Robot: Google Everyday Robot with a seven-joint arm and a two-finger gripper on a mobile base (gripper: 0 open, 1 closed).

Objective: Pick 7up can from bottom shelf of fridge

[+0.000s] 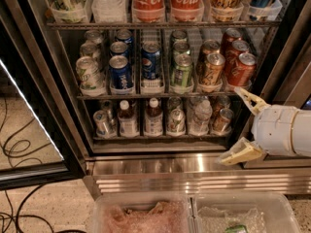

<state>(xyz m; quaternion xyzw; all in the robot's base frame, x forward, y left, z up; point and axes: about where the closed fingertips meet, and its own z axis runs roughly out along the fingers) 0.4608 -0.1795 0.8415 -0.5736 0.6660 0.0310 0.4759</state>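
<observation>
Hand [231, 126] is at the right edge, outside the fridge [160, 166] and level w/ the bottom shelf [160, 139]. It's released: both fingers spread wide, the upper one [247, 99] near the right end of the middle rack [146, 95], the lower one [238, 153] in front of the steel base panel. Nothing is between them and they touch no can.

7up can [176, 120] stands upright at the front of the bottom shelf, approx. centre, in a clear tray. On its left are two white-capped bottles [141, 118]. On its right is a clear bottle [201, 115], then a copper-orange can [222, 121], which is the item nearest my hand. A silver can [103, 122] sits at the far left of that shelf. The 7up can is well apart from my hand, w/ the clear bottle and copper-orange can between us.

Middle rack carries rows of blue, green and orange cans. Below the fridge front are two clear plastic bins [141, 196], and cables [19, 149] lie on the floor at left.
</observation>
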